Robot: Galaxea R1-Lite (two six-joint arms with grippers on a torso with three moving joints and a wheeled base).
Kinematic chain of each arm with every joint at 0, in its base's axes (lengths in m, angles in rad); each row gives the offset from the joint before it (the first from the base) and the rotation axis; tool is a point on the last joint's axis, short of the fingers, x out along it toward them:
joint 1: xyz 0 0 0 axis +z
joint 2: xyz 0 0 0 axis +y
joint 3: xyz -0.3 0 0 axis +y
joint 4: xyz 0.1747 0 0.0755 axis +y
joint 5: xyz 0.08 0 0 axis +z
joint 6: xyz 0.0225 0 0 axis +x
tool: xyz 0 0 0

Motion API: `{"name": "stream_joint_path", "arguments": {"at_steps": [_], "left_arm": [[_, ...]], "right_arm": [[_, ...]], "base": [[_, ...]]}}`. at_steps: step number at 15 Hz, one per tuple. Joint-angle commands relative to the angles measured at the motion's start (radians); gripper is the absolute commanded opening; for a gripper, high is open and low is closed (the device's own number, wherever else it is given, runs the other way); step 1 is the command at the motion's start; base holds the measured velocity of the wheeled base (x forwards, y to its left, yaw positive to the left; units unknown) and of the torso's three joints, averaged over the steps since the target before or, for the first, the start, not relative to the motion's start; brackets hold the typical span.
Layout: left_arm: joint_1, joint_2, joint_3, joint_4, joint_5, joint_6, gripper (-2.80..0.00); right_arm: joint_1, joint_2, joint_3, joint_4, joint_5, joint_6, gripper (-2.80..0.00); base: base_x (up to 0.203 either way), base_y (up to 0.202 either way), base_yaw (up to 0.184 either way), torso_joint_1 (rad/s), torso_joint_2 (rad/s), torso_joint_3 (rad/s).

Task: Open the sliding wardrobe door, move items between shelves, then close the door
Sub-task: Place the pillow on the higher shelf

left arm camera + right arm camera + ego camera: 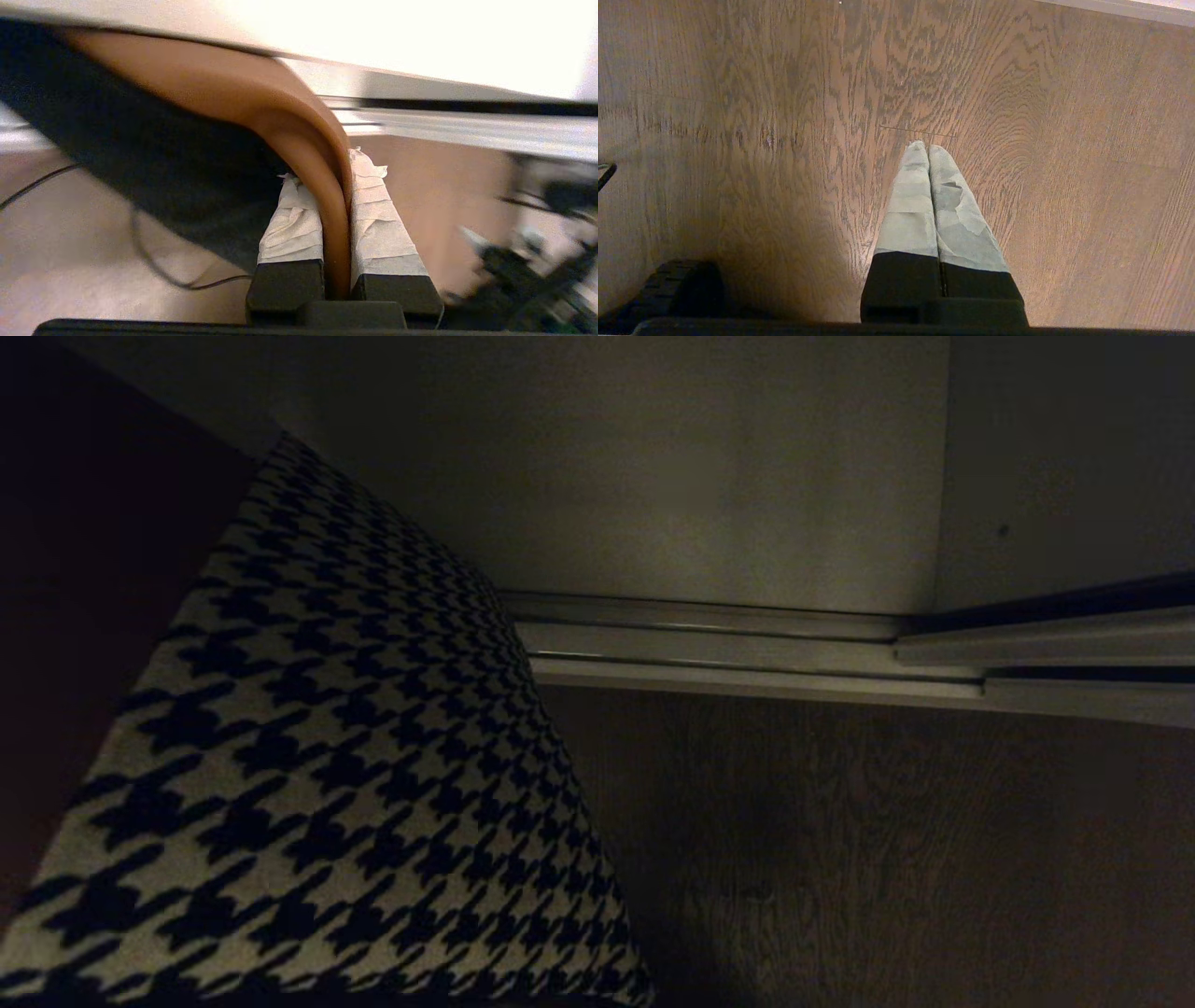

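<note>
One cushion [317,775], four fingers [299,224]

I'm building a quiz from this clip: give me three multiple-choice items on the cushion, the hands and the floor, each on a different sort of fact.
1. Where is the big square patchwork cushion in the head view?
A left
B right
C absent

2. What pattern shows on it there?
A stripes
B black-and-white houndstooth
C dots

3. What is the left hand doing?
A open, empty
B shut on the cushion's rust-brown leather-like edge
C holding a cable

Answers:
1 A, it fills the lower left.
2 B, houndstooth covers the visible face.
3 B, taped fingers pinch the brown fold; the right hand hangs shut over the wooden floor.
</note>
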Motion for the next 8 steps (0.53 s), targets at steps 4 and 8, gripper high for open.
{"name": "stream_joint_path", "arguments": {"at_steps": [4, 8], "left_arm": [[-0.002, 0.036, 0.027, -0.043, 0.07, -0.001, -2.8], [-0.003, 0.008, 0.028, -0.063, 0.016, -0.007, -2.8]], "right_arm": [[-0.001, 0.002, 0.003, 0.0, 0.002, 0.0, -2.8], [0.001, 0.002, 0.003, 0.0, 0.001, 0.0, -2.8]], "base": [[0.0, 0.0, 0.0, 0.0, 0.0, 0.0], [0.0, 0.0, 0.0, 0.0, 0.0, 0.0]]}}
